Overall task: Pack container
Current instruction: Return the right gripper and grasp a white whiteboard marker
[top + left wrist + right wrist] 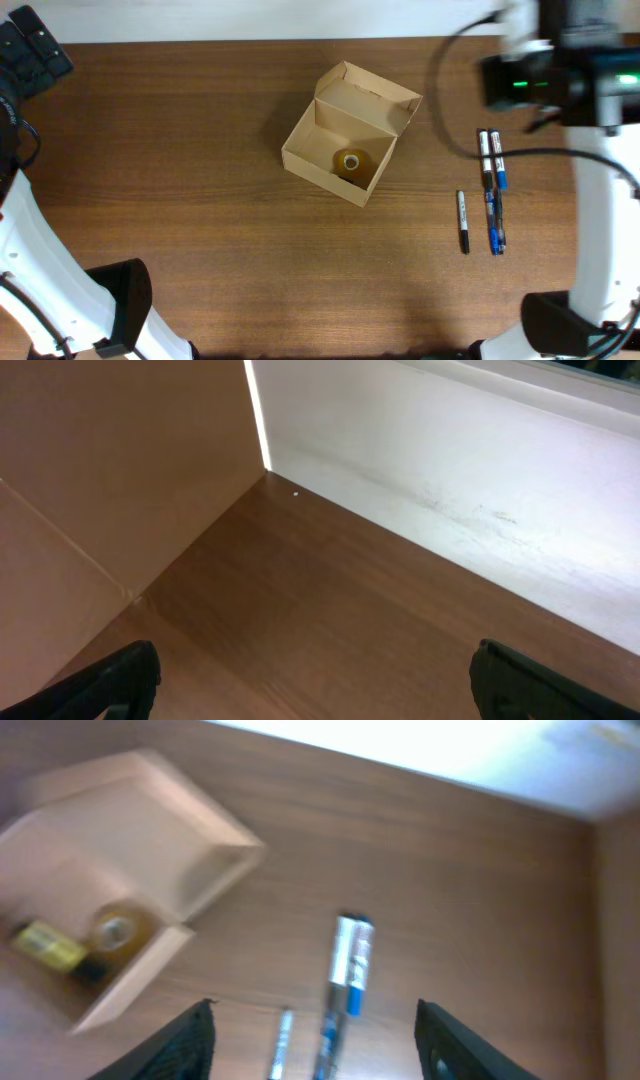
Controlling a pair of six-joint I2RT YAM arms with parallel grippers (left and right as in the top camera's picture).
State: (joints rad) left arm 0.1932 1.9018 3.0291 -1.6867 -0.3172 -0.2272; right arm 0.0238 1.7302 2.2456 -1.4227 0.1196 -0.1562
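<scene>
Both released, nothing held: right hand (315, 1045) has fingers spread wide, high near the markers (345, 970) on the right side of the counter (200, 220); left hand (315, 690) is equally spread, off at the far left corner facing bare wood. The container (340, 140) sits mid-counter, lid flap up on its far-right side, tape roll (350, 162) inside. A small yellow item (45, 945) lies beside the roll, too blurry to name. Thin cardboard: probably light, dents easily, likely slides on smooth wood. Best held by a side wall, or nudge the flap gently. Dark wood-grain counter, pale wall (480, 470) along the far edge.
</scene>
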